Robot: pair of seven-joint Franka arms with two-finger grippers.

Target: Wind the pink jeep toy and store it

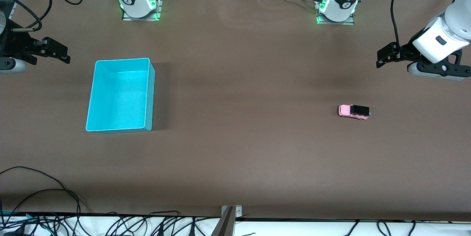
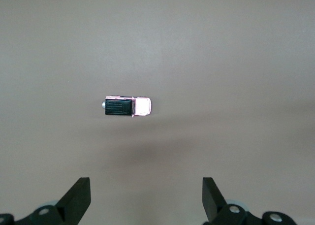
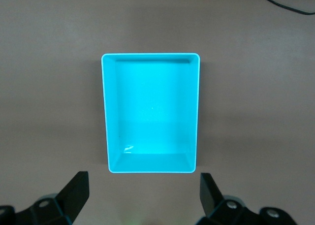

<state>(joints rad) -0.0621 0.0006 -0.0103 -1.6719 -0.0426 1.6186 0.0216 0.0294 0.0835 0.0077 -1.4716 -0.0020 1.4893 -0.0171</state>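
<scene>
The pink jeep toy is a tiny pink car with a black roof. It stands on the brown table toward the left arm's end. It also shows in the left wrist view. My left gripper is open and empty, up in the air at that end of the table. Its fingers are spread wide. The turquoise bin stands empty toward the right arm's end, and also shows in the right wrist view. My right gripper is open and empty, up in the air beside the bin.
Black cables lie along the table's front edge and at the corner by the right arm's base. A metal bracket sticks up at the middle of the front edge. Bare brown table lies between bin and jeep.
</scene>
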